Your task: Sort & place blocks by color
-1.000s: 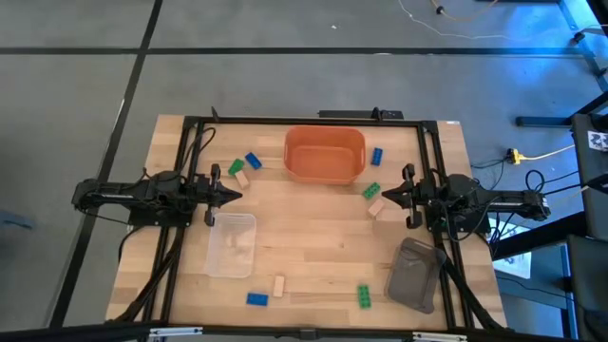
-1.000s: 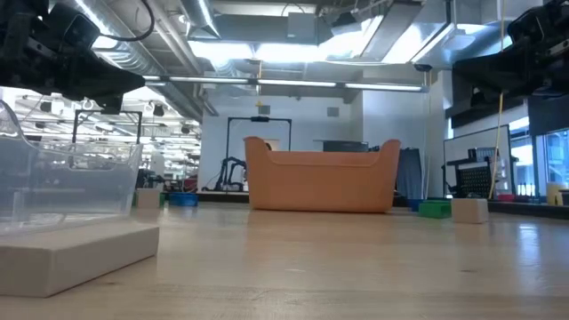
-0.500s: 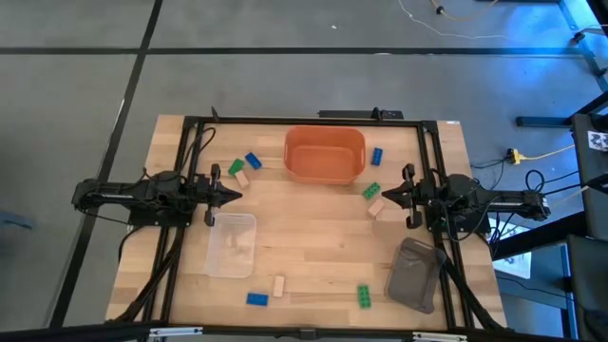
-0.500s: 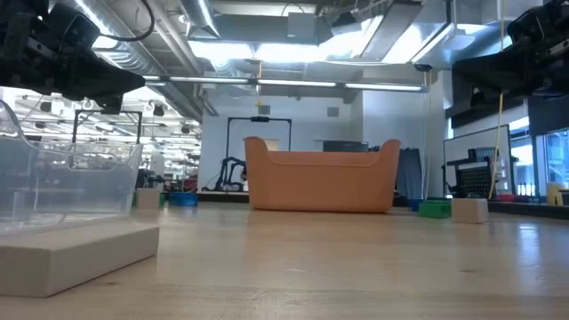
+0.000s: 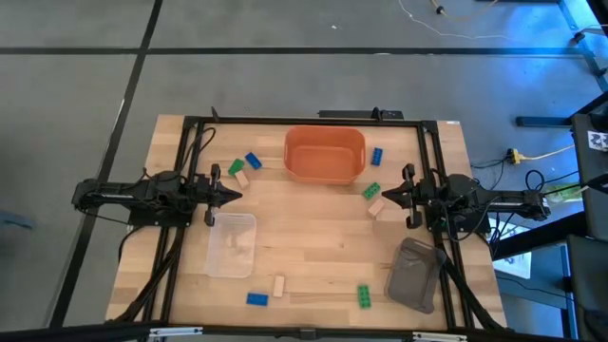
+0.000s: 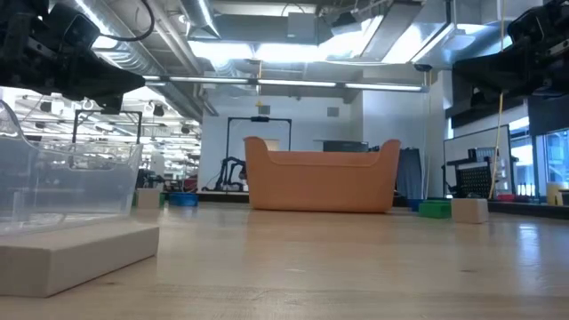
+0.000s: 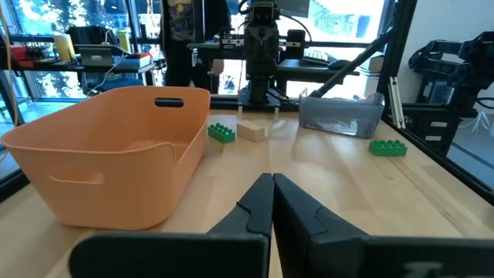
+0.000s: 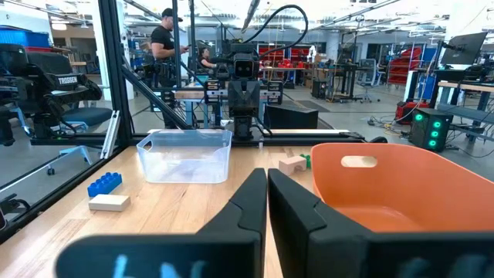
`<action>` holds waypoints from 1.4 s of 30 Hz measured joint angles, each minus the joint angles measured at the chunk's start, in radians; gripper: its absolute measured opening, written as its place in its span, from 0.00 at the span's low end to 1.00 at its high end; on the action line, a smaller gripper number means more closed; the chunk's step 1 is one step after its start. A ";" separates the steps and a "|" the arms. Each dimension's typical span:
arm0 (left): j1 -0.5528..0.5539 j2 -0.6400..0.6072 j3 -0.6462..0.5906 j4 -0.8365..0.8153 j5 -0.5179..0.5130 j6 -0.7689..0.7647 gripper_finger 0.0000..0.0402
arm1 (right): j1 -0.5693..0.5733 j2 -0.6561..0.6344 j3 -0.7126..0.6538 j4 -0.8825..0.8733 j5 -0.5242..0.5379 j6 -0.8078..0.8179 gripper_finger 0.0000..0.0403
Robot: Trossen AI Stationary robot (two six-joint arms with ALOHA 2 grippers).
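Observation:
Small studded blocks lie flat on the wooden table. A green (image 5: 236, 167), a blue (image 5: 253, 161) and a tan one (image 5: 242, 178) lie left of the orange bin. A blue (image 5: 377, 156), a green (image 5: 370, 190) and a tan one (image 5: 376, 206) lie to its right. A blue (image 5: 256, 298), a tan (image 5: 278, 286) and a green one (image 5: 364, 295) lie near the front edge. My left gripper (image 5: 237, 196) is shut and level at the left side, above the table. My right gripper (image 5: 385, 197) is shut at the right side, facing it, its tips over the tan block.
The orange bin (image 5: 325, 155) stands at the far middle. A clear tray (image 5: 231, 245) sits front left and a grey tray (image 5: 414, 274) front right. A black frame (image 5: 304, 120) runs along the table's far edge and sides. People stand in the room beyond the table.

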 joint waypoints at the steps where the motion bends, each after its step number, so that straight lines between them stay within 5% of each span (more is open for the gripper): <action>1: 0.000 0.000 0.000 0.000 0.000 0.000 0.00 | 0.000 0.000 0.000 0.000 0.000 0.000 0.05; 22: 0.000 0.000 0.000 0.000 0.000 0.000 0.00 | 0.000 0.000 0.000 0.004 0.000 -0.001 0.05; 27: 0.000 0.000 0.000 0.000 0.000 0.000 0.00 | 0.000 0.001 0.000 0.287 0.011 0.111 0.05; 34: 0.000 0.000 0.000 0.000 0.000 0.000 0.00 | -0.002 0.000 0.001 0.834 0.364 0.264 0.05; 42: 0.000 0.000 0.000 0.000 0.000 0.000 0.00 | -0.003 0.073 0.095 0.716 0.425 0.373 0.05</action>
